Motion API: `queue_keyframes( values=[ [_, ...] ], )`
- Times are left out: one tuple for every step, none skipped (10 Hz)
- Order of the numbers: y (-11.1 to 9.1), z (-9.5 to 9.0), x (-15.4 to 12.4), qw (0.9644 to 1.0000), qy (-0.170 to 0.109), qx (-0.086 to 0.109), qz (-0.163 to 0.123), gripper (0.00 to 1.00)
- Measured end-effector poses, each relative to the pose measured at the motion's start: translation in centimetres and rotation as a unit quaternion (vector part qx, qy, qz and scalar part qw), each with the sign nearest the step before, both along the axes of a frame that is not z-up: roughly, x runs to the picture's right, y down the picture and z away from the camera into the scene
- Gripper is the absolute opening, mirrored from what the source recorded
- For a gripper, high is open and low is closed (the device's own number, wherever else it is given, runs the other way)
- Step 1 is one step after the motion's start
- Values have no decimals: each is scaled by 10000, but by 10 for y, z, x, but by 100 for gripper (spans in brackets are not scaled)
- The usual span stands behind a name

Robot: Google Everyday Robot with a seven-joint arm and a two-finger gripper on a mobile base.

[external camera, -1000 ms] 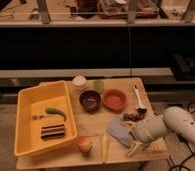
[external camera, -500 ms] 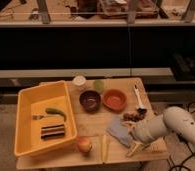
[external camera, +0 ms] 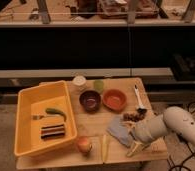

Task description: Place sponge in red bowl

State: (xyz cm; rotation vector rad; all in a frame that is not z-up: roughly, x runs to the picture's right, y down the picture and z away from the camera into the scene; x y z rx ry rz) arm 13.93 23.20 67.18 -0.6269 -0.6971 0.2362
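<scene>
The red bowl [external camera: 114, 99] is a shallow orange-red bowl standing empty at the middle back of the wooden table, right of a dark maroon bowl [external camera: 90, 100]. My white arm [external camera: 177, 125] reaches in from the right, low over the table's front right part. My gripper [external camera: 134, 145] is at its end, near the front edge, just right of a flat blue-grey cloth [external camera: 119, 131]. It is well in front of the red bowl. I cannot make out the sponge; it may be hidden under the arm or at the gripper.
A big yellow tub [external camera: 26, 120] holding a fork, a green item and a dark block fills the table's left side. A round fruit [external camera: 84, 145] and a banana [external camera: 104, 147] lie at the front. A white cup [external camera: 79, 81], a green cup [external camera: 98, 85], a brush [external camera: 137, 97] and a dark item [external camera: 132, 116] are also there.
</scene>
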Motion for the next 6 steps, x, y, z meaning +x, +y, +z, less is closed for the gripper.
queue_keyframes(
  values=[
    [0, 0, 0, 10000, 0, 0, 0, 80],
    [0, 0, 0, 10000, 5, -1, -1, 80],
    [0, 0, 1, 10000, 74, -25, 6, 80],
    [-3, 0, 5, 9995, 300, -35, 66, 80],
    [-5, -3, 14, 9977, 646, -50, 182, 80],
    [-8, -7, 28, 9949, 959, -52, 297, 80]
  ],
)
